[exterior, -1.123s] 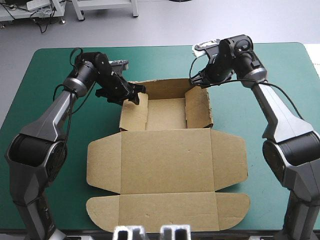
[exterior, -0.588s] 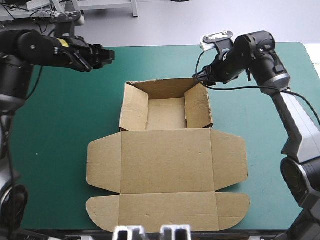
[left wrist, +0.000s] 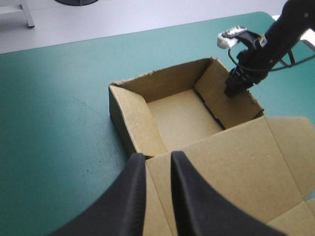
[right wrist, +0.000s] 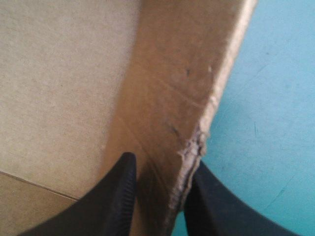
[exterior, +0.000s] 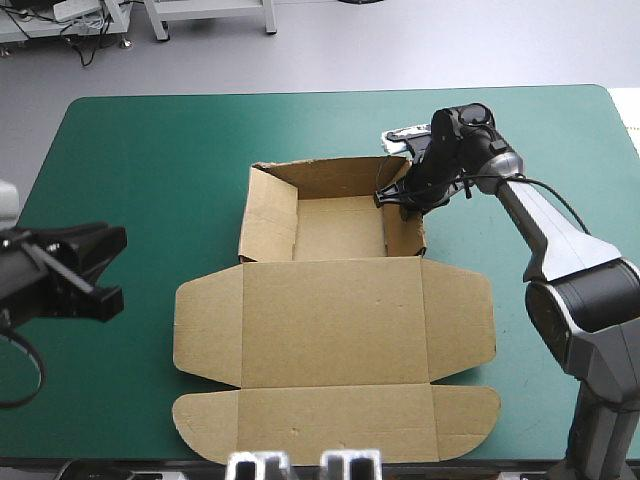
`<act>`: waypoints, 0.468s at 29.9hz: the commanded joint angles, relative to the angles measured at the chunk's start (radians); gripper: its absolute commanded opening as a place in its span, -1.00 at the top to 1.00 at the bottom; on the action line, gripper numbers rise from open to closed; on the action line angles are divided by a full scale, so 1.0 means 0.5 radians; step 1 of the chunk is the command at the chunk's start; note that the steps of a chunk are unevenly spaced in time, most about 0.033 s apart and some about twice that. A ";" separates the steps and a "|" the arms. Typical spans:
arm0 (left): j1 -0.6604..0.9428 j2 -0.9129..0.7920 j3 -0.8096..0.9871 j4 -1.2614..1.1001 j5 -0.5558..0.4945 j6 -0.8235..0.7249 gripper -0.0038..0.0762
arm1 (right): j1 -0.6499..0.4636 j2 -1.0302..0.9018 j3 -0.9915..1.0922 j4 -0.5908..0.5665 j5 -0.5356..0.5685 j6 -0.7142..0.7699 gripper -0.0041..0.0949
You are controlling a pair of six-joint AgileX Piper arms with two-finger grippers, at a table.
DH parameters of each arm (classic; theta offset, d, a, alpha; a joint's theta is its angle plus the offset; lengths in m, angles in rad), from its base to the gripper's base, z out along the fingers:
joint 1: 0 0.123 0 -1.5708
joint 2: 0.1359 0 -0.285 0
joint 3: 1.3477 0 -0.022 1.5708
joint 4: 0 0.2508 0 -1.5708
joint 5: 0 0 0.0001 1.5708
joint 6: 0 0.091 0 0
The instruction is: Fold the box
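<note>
The left gripper [exterior: 110, 268] is seen hovering over the left edge of the table [exterior: 160, 140], clear of the board. Its black fingers [left wrist: 133, 196] are parted by a narrow slit, and nothing is held between them. The brown box [exterior: 335, 320] is laid at the middle of the teal-green table. It is an open tray with walls raised toward the far edge, and its lid is spread flat toward the near edge, side flaps out. The right gripper [exterior: 392, 196] is set at the tray's right wall, near its far right corner. That wall's frayed edge stands between the two open fingers, one inside the tray and one outside.
</note>
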 commanded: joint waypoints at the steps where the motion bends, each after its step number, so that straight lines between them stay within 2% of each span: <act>1: 0.000 -0.166 0.179 -0.004 0.082 -0.003 0.64 | -0.005 -0.093 -0.045 -0.030 0.058 -0.050 0.97; 8: 0.000 -0.288 0.399 0.023 0.082 -0.003 0.72 | -0.078 -0.223 -0.045 -0.262 0.075 -0.048 0.97; 14: 0.000 -0.288 0.400 0.015 0.082 -0.007 0.72 | -0.470 -0.434 -0.045 -0.312 0.075 -0.090 0.97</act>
